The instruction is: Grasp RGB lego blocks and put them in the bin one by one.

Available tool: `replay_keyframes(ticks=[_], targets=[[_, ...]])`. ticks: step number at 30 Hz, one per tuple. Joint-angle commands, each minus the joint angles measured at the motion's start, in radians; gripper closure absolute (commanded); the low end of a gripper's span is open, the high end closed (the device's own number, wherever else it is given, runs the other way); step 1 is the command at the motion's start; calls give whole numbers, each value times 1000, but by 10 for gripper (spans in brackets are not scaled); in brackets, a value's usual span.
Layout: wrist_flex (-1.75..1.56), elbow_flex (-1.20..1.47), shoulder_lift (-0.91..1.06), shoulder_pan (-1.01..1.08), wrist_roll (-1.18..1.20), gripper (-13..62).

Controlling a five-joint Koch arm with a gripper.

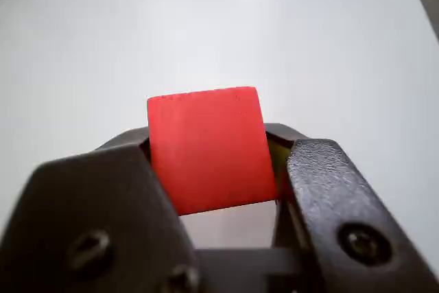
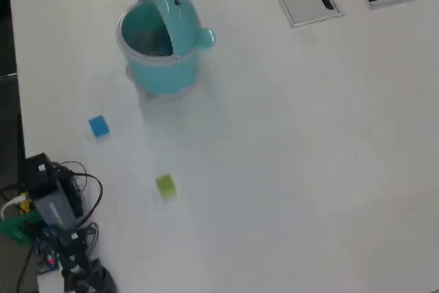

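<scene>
Claw [image 1: 218, 169] grips red block [image 1: 209, 149] above white table [image 1: 329, 46].

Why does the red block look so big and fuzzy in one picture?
In the wrist view the small red plastic block sits close to the camera, so it and the dark gripper blur; the overhead view is sharper, with a faint shadow under the round light-teal bin.
</scene>
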Motion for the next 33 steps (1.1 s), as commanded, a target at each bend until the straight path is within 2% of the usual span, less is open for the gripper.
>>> replay_keyframes(ticks=[1, 15, 17, 22, 24, 33], targets=[[-87, -32, 60, -18, -2, 596], [-74, 0, 247, -135, 6, 580], [-75, 23, 281, -155, 18, 512], [-74, 84, 368, -198, 37, 519], [-74, 129, 428, -233, 37, 598], [-40, 233, 604, -327, 83, 598]])
